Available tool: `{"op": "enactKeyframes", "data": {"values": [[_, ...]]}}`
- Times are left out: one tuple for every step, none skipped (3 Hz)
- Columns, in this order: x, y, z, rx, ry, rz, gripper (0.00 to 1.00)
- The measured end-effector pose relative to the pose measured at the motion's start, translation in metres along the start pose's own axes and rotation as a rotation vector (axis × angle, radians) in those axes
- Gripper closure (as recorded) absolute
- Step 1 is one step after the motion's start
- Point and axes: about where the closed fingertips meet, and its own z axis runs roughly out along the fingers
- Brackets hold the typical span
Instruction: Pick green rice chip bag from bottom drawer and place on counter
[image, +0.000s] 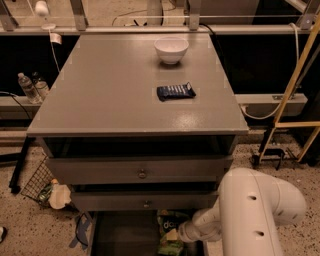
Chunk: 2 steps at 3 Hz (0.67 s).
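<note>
The green rice chip bag (170, 225) with white lettering lies in the open bottom drawer (125, 235), at its right side, below the two upper drawers. My gripper (176, 235) reaches down into the drawer from the right and is at the bag, on its right half; the white arm (255, 215) rises at the lower right and hides the drawer's right edge. The counter (115, 90) is the grey cabinet top above.
A white bowl (171, 49) stands at the back of the counter and a small dark blue wrapper (175, 92) lies near its middle right. A wire basket (37, 182) sits on the floor at left, a yellow frame (292, 100) at right.
</note>
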Motion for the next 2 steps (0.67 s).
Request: {"op": "enactKeyframes", "data": {"values": [[-0.009,-0.001,-0.018,-0.047,-0.02,-0.023,1.0],[-0.013,-0.002,-0.032,-0.067,-0.014,-0.06,1.0]]}}
